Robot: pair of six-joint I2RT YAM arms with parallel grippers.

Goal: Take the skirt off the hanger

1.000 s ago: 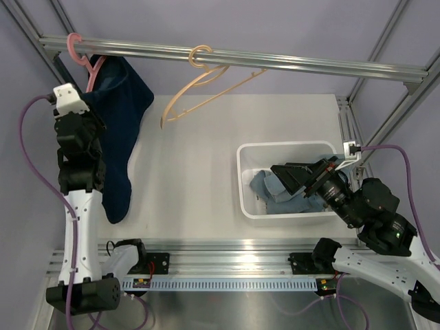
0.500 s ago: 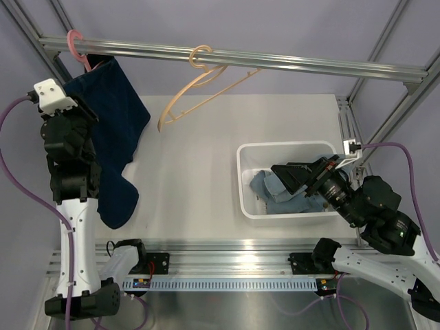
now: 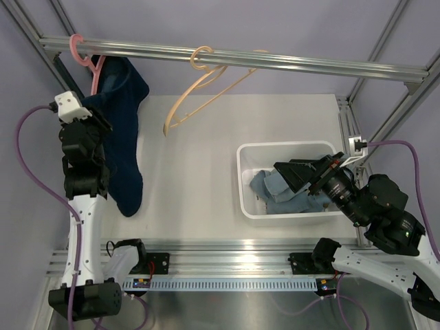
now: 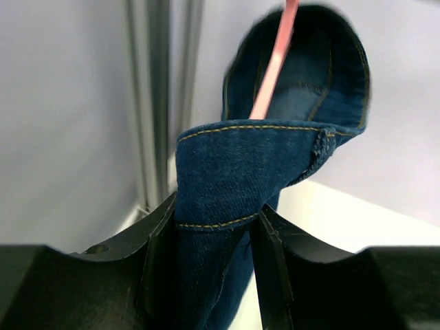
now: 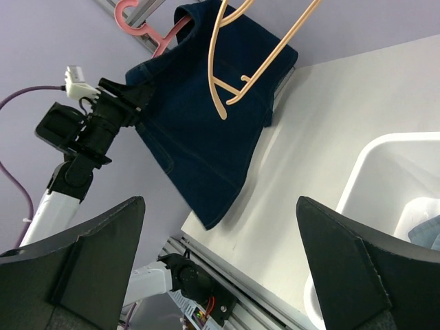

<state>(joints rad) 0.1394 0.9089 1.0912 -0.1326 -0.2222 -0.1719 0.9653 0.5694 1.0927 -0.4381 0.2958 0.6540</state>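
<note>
A dark blue denim skirt (image 3: 127,137) hangs from a pink hanger (image 3: 82,51) at the left end of the rail. My left gripper (image 3: 98,118) is at the skirt's left edge, near the top. In the left wrist view, the left gripper (image 4: 213,223) is shut on the stitched waistband of the skirt (image 4: 240,158), and the pink hanger (image 4: 275,62) runs up inside the garment. My right gripper (image 3: 280,172) hovers open over the bin, holding nothing. From the right wrist view, the right gripper (image 5: 220,206) faces the skirt (image 5: 199,130) and pink hanger (image 5: 141,27) from a distance.
An empty beige hanger (image 3: 199,86) hangs mid-rail (image 3: 309,64), right of the skirt. A white bin (image 3: 242,179) at right holds light blue denim clothes (image 3: 275,189). Frame posts stand at the left and right corners.
My left arm swung out to the left, spreading the skirt, then came back right. The skirt now hangs narrower. The beige hanger swayed slightly. The right arm barely moved.
</note>
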